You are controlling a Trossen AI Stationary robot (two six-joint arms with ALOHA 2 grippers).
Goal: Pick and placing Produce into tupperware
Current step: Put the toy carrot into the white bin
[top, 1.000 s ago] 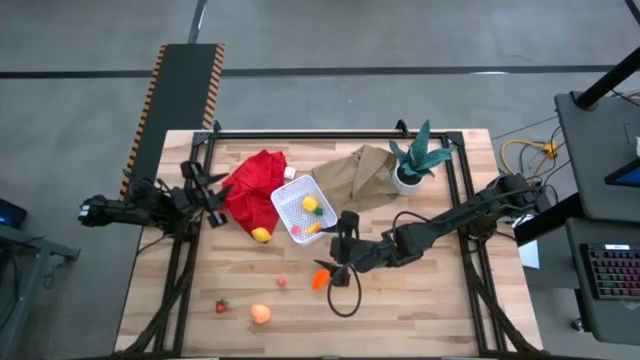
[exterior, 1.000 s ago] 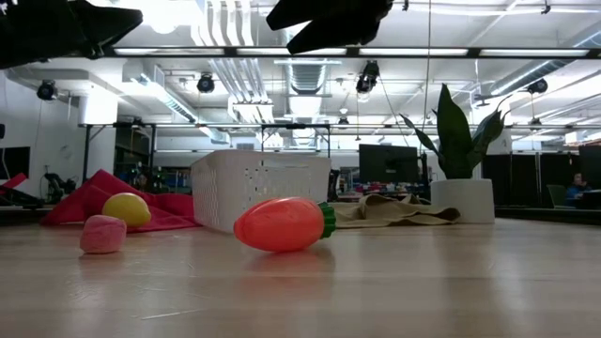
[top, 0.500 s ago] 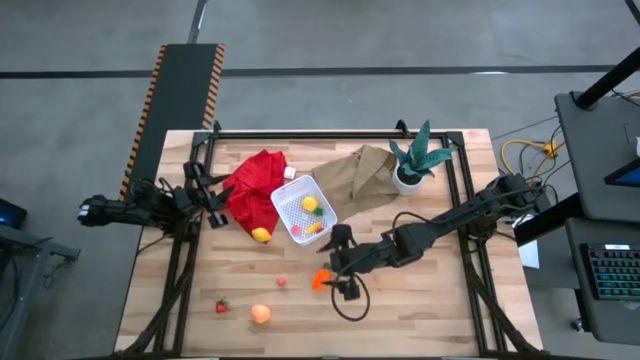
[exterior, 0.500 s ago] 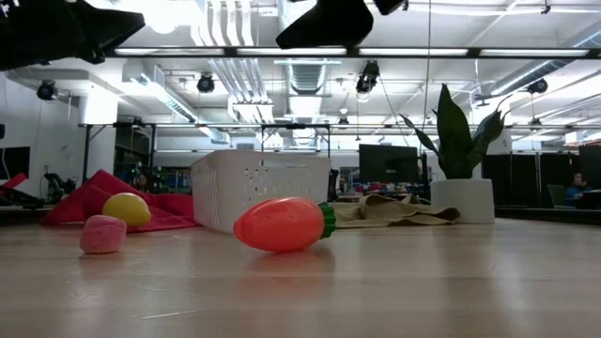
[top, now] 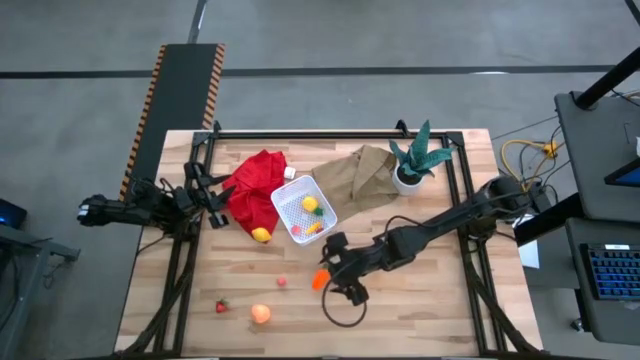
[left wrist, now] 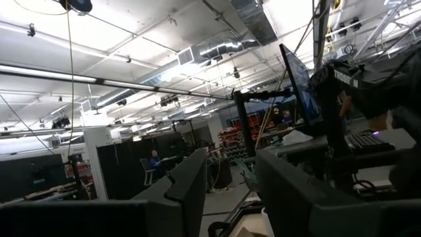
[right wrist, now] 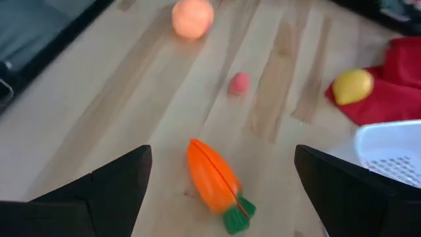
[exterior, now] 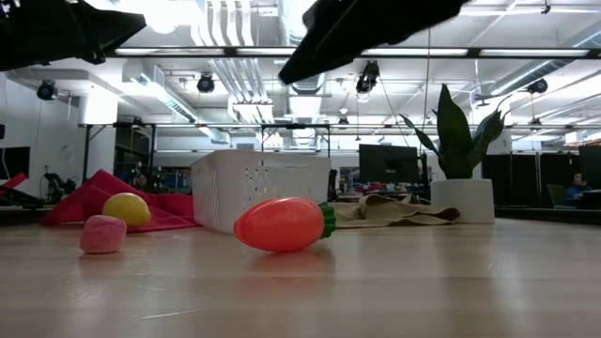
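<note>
Right claw (right wrist: 217, 197) spread wide, hovering seemingly just above carrot (right wrist: 213, 182); long axis toward 5 o'clock, green top nearest claw.

The right gripper (top: 331, 268) hangs just above the orange carrot (top: 320, 279) near the table's middle. The white tupperware (top: 303, 212), holding toy produce (top: 310, 204), sits beside a red cloth (top: 252, 186). The left gripper (top: 212, 189) waits at the table's left edge.

One orange plastic carrot (top: 320, 279), one yellow toy lemon (top: 261, 235) (top: 310, 204), one peach-orange ball (top: 261, 314), one pink piece (top: 282, 282), one tiny red berry (top: 221, 306), perhaps more inside one white mesh tupperware (top: 283, 198).
</note>
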